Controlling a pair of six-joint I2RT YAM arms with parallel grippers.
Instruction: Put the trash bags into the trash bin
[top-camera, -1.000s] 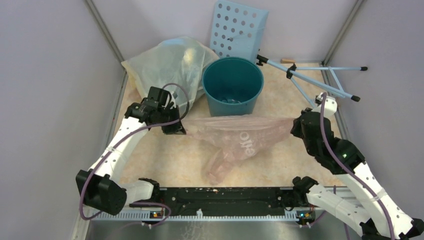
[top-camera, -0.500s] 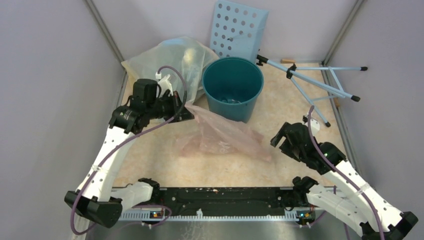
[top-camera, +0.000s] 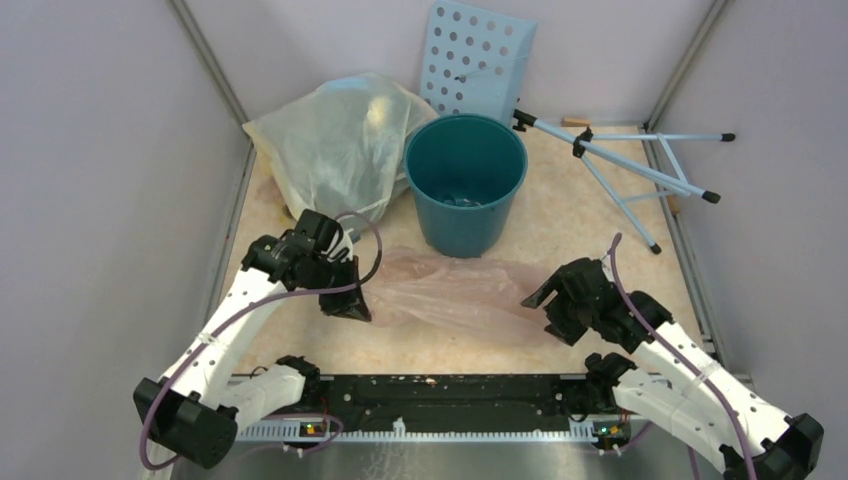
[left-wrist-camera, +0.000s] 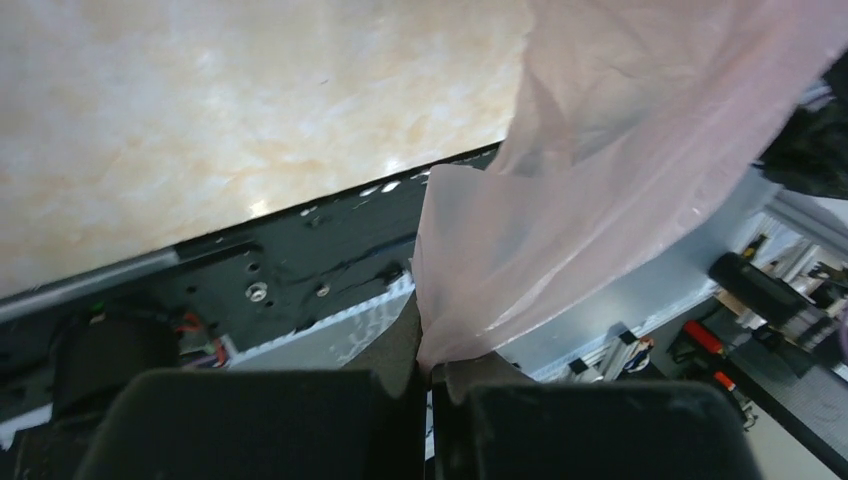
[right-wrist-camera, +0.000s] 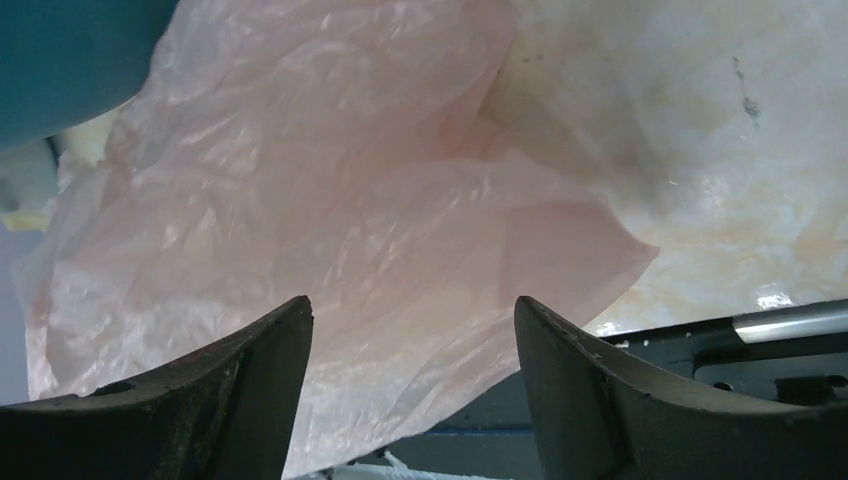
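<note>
The pale-pink trash bag (top-camera: 450, 290) lies spread on the table in front of the teal trash bin (top-camera: 466, 180), which stands upright at the back middle. My left gripper (top-camera: 352, 300) is shut on the bag's left edge; the left wrist view shows the thin film (left-wrist-camera: 600, 150) pinched between the closed fingertips of that gripper (left-wrist-camera: 432, 365). My right gripper (top-camera: 540, 300) is at the bag's right end, open. In the right wrist view the crinkled bag (right-wrist-camera: 330, 200) lies ahead of this gripper (right-wrist-camera: 410, 310), unclamped, with the bin's wall (right-wrist-camera: 60, 50) at the upper left.
A large bulging yellowish-clear sack (top-camera: 335, 140) leans left of the bin. A light-blue panel with round holes (top-camera: 478, 60) stands behind it. A folded pale-blue tripod stand (top-camera: 630, 165) lies at the back right. The black base rail (top-camera: 450, 395) runs along the near edge.
The right gripper has opened and let go of the bag, then moved in low at its right end. The left gripper lifted its held edge toward the bin, then came back down nearer.
</note>
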